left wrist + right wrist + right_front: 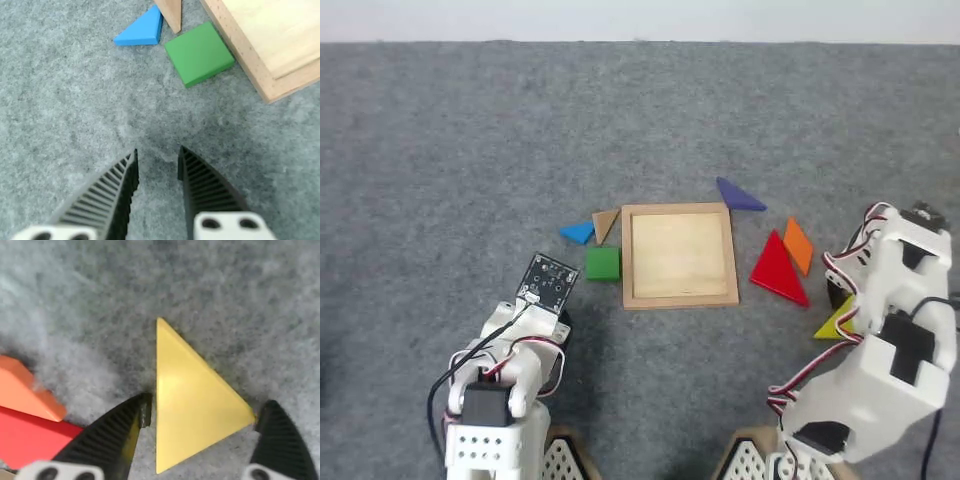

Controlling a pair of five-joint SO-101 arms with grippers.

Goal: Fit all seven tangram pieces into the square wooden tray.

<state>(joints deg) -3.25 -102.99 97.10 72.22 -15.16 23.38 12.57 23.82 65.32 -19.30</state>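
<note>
Seven tangram pieces lie on the grey carpet (470,140) outside the one square wooden tray (680,300). Seen from the high view, three sit at the tray's 9 o'clock: a blue triangle (578,232), a tan triangle (606,223) and a green square (603,263). One purple triangle (740,195) lies at 1 o'clock, an orange piece (798,245) and a red triangle (778,270) at 3 o'clock, and a yellow triangle (837,324) at 4 o'clock. The left gripper (157,152) hangs over bare carpet near the green square, fingers narrowly parted and holding nothing. The right gripper (205,407) spreads wide astride the yellow triangle, one finger at each side.
</note>
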